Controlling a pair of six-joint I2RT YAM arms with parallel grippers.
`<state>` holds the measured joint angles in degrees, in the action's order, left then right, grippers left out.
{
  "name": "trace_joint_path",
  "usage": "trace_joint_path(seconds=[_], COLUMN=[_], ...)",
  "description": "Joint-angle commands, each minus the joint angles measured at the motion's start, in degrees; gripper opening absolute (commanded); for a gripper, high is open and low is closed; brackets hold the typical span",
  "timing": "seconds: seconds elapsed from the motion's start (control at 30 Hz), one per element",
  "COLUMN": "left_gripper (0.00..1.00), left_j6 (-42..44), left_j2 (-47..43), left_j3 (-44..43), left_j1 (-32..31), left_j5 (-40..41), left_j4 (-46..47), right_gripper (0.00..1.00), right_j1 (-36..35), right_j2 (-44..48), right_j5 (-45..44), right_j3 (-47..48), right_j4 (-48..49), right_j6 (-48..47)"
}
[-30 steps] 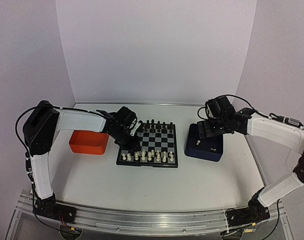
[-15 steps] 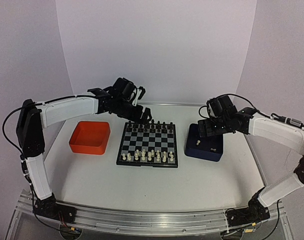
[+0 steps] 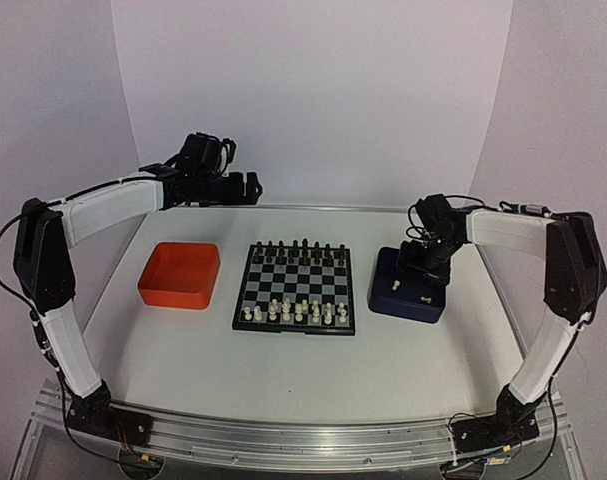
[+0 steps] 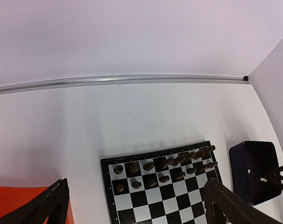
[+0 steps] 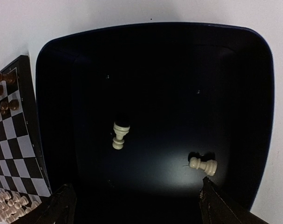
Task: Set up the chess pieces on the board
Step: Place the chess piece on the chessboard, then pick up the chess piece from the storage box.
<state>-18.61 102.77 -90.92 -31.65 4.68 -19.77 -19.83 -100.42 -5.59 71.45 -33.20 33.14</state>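
Grippers both stand wide and empty. Over on the left, the left gripper point(image 3: 245, 186) hangs high, behind the board point(image 3: 296, 283). The right gripper point(image 5: 136, 186) hovers over the dark blue tray point(image 5: 253, 93), nearer the two chess pieces point(image 5: 119, 135) lying below it. One sits left of centre, lengthwise between the fingers; the other point(image 5: 203, 164) lies crosswise by its right finger.

Bright, even light, soft shadows, slight wide-angle bend; dim dark blue tray point(image 5: 178, 84) with faint sheen.
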Motion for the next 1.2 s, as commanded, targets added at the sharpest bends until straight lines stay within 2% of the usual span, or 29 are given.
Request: trace_joint_path(seconds=[0.0, 0.2, 0.53, 0.8, 1.0, 1.17], left_gripper=[1.0, 1.0, 1.0, 1.0, 1.0, 1.0], left_j6=[-0.91, -1.18, -2.12, -1.62, -1.37, -1.33], left_j2=[2.76, 5.28, 9.12, 13.01, 13.9, 15.02], left_j3=[-4.19, -8.64, -11.57, -15.99, -16.7, -17.7], left_j1=[-0.13, 0.9, 3.16, 4.54, 5.21, 5.56], left_j5=[-1.25, -2.8, -4.44, -8.46, -9.52, -10.58], left_j4=[4.58, 1.59, 2.01, 0.19, 0.23, 0.13], right_gripper=[0.86, 0.69, 0.52, 0.41, 0.29, 0.15], right_j1=[-0.27, -0.25, -0.26, -0.26, -0.27, -0.27], right_j2=[-5.5, -13.82, -21.75, -24.67, -25.89, -25.57], right_j5=[2.67, 3.66, 3.77, 5.11, 6.84, 6.11], right_j3=[7.3, 13.11, 19.22, 21.78, 22.1, 22.05], right_j4=[-2.19, -3.82, -8.11, -10.51, -11.51, -11.96], right_j6=[3.93, 2.24, 2.55, 4.14, 5.41, 5.48])
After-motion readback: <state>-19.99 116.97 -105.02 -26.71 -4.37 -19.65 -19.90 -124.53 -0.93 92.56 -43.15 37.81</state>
